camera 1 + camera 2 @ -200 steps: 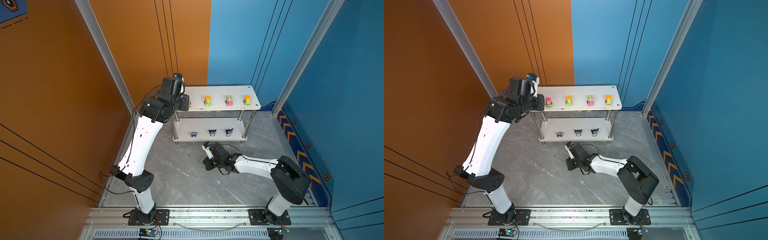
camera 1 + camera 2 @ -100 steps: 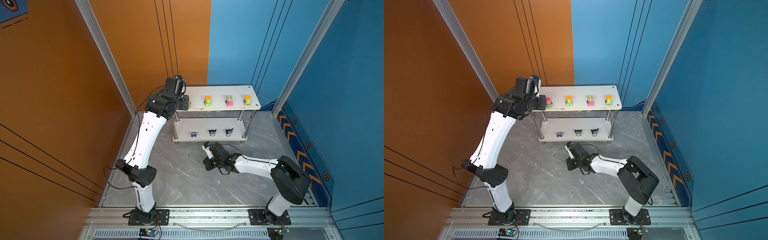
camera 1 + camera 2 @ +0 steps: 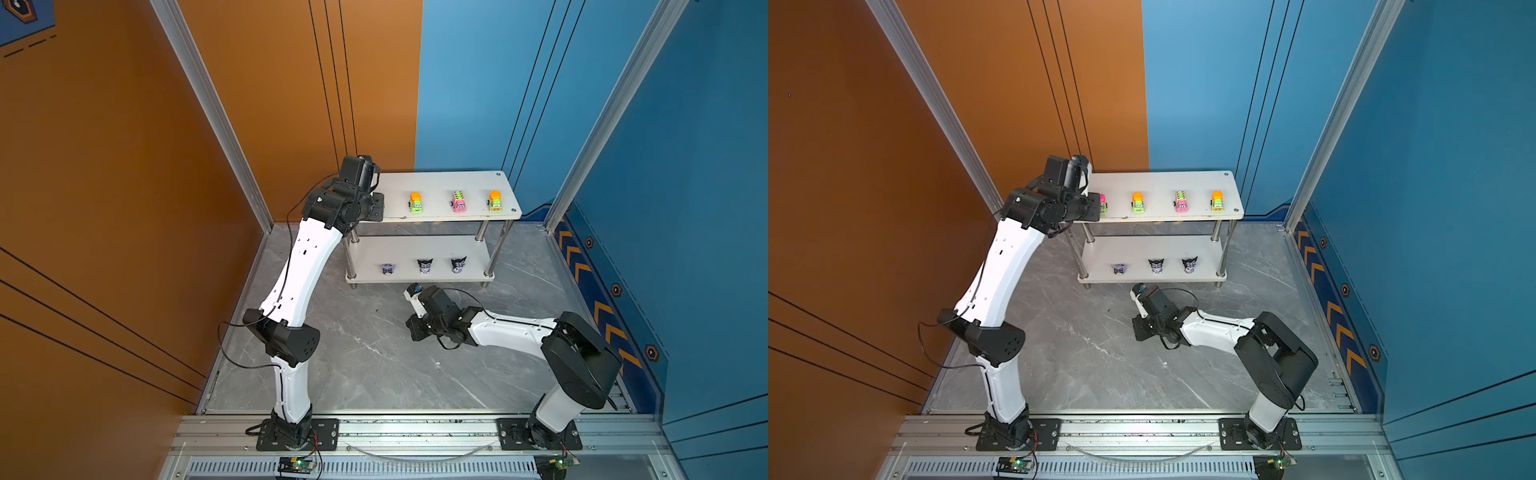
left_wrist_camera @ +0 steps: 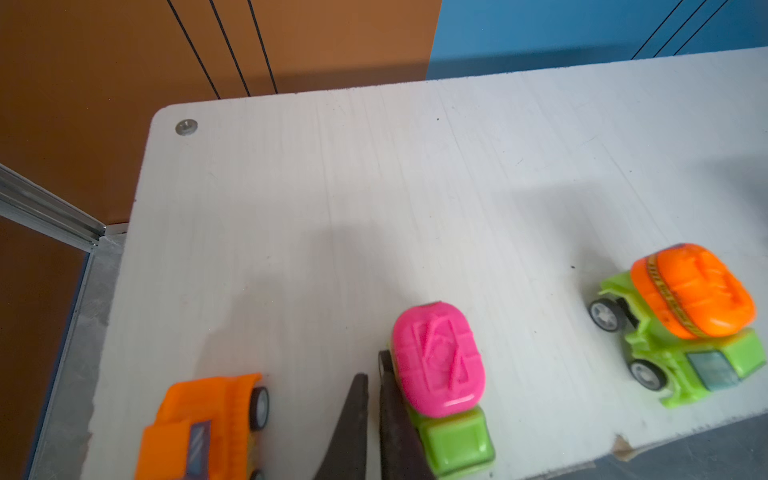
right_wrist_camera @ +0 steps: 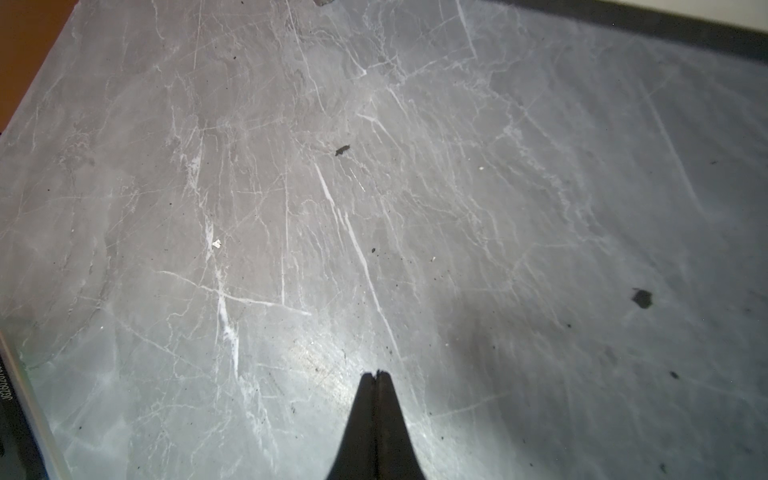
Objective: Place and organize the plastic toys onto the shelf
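The shelf (image 3: 436, 183) (image 3: 1163, 183) stands at the back, white with chrome posts. Several neon cars line its top tier in both top views, and three black-and-purple figurines (image 3: 424, 266) stand on the lower tier. My left gripper (image 4: 372, 365) (image 3: 376, 208) hovers over the top tier's left end. It is slightly open and holds nothing, between an orange truck (image 4: 208, 424) and a pink-topped green car (image 4: 440, 365), with one finger against that car's side. An orange-topped green car (image 4: 690, 307) sits further along. My right gripper (image 5: 376, 374) (image 3: 417, 330) is shut and empty, low over the floor in front of the shelf.
Grey marble floor (image 3: 365, 357) spreads in front of the shelf, with small dark specks (image 5: 642, 298). Orange wall panels close the left and back, blue ones the right. A metal rail (image 3: 415, 432) carries both arm bases at the front.
The left arm has straightened and lowered its elbow, carrying the wrist a little further over the shelf's left end, and its jaws have narrowed. The right arm has not moved.
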`<state>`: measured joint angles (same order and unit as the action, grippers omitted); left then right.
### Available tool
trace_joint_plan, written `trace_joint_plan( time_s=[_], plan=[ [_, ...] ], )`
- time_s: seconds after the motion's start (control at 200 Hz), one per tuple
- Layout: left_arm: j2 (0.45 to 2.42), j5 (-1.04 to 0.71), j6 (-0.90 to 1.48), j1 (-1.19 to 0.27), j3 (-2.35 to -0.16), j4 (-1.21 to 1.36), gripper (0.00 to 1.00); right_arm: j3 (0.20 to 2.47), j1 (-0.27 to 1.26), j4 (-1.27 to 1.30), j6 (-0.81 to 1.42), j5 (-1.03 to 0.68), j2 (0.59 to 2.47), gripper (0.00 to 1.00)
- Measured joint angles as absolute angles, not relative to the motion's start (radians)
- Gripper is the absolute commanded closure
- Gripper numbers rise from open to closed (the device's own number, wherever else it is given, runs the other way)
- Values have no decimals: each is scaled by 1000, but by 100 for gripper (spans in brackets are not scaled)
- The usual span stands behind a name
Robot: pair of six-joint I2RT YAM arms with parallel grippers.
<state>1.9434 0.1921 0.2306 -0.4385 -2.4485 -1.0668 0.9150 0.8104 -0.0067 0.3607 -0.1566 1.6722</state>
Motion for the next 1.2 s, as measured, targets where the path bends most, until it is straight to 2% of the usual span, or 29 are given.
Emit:
trace_joint_plan(
  time_s=[0.981, 1.201],
  plan=[
    [1943, 176, 226, -430, -2516, -1066, 81, 915, 810, -7, 360, -157, 1672, 100],
    [1853, 207, 207, -467, -2433, -1065, 80, 903, 810, -24, 351, -97, 1621, 100]
  ],
)
